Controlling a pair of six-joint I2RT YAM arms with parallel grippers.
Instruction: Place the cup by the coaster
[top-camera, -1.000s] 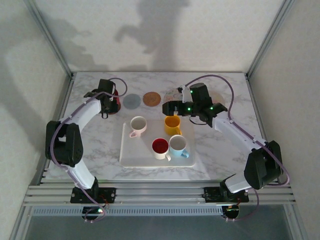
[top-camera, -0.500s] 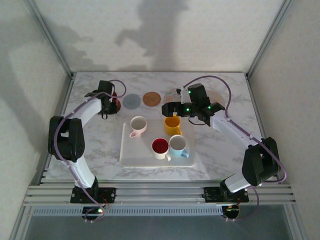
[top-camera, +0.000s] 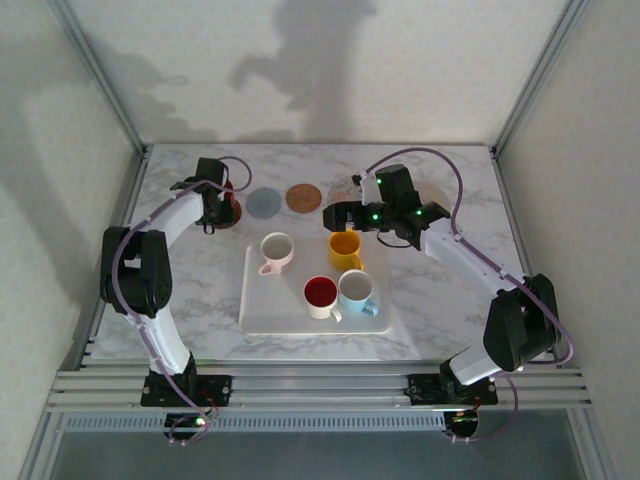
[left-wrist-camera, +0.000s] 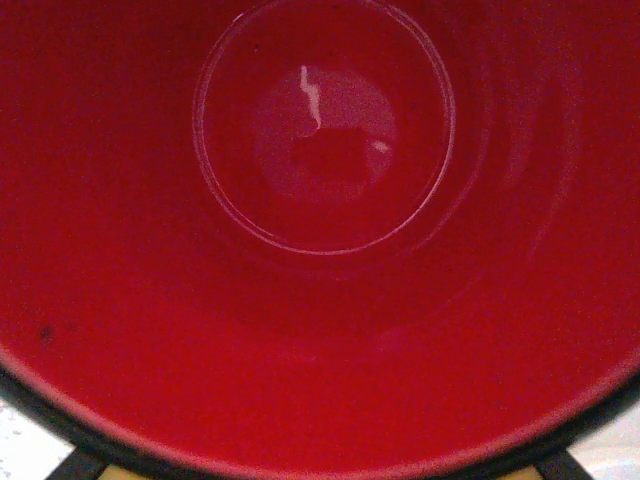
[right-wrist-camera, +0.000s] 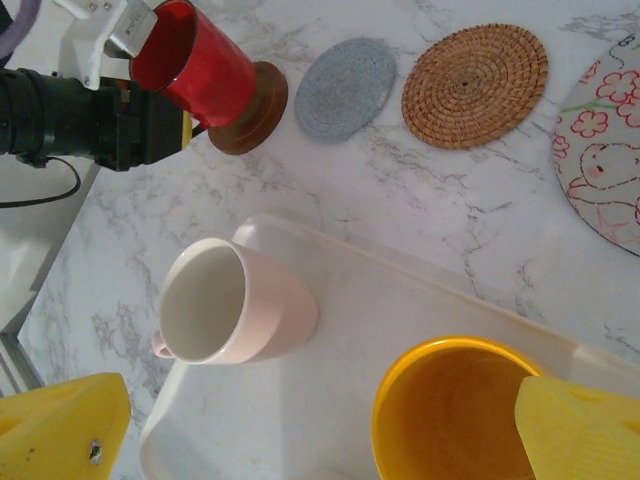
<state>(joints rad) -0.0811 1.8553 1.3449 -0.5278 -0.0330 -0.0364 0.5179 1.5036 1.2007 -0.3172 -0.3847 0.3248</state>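
From the top external camera we see the left gripper at the back left of the tabletop, over the red cup. The right gripper hangs above the yellow cup on the white tray.

The left wrist camera looks straight into the red cup's glossy inside; we cannot tell how those jaws stand.

From the right wrist camera, the red cup is just above the brown coaster. The right jaws are spread wide, one yellow finger overlapping the yellow cup's rim.
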